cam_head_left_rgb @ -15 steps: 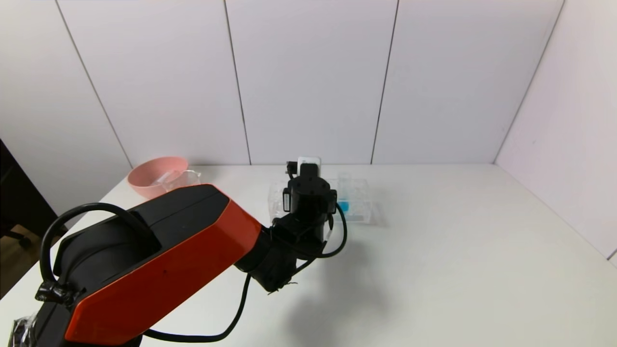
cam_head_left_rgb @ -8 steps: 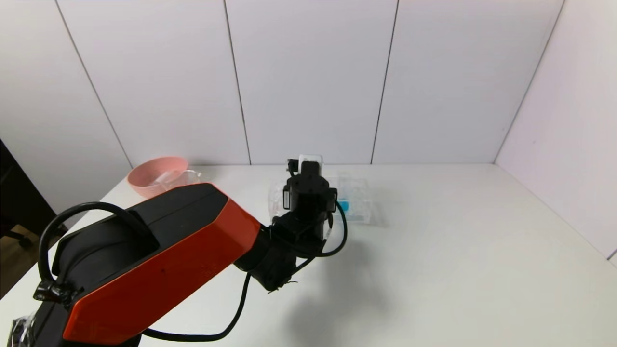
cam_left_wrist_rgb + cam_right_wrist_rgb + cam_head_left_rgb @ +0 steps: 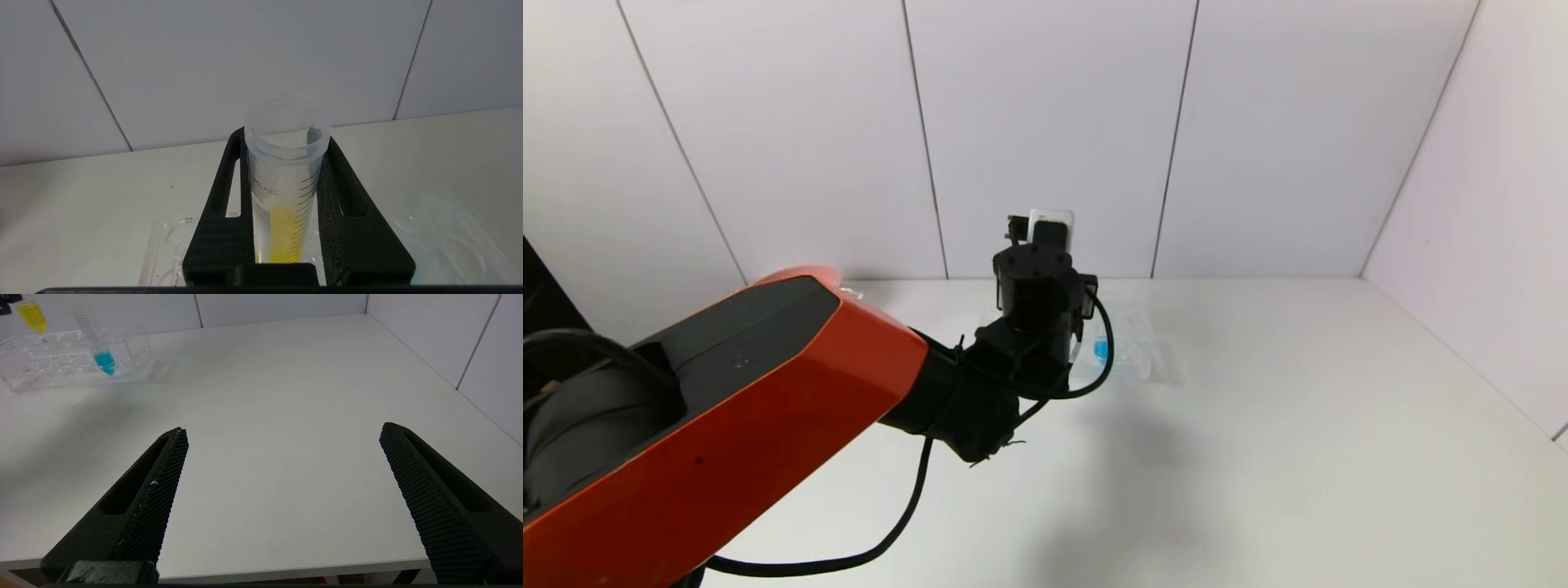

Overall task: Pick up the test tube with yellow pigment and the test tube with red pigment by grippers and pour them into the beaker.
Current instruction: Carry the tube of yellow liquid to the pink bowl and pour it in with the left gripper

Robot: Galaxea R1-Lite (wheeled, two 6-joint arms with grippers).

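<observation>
left gripper [image 3: 286,179] clamped on yellow tube [image 3: 286,183], upright between the black fingers [image 3: 220,228], yellow liquid at the tip, held above the clear rack [image 3: 73,363] near the back of the table [image 3: 1258,425]. blue tube [image 3: 98,343] standing in the rack. right gripper [image 3: 282,490] spread wide, gripping nothing, raised above the table's near edge, well apart from the rack.

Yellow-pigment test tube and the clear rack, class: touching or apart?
Apart. In the right wrist view the test tube with yellow pigment, held by the left gripper, hangs with its tip just above the rack.
</observation>
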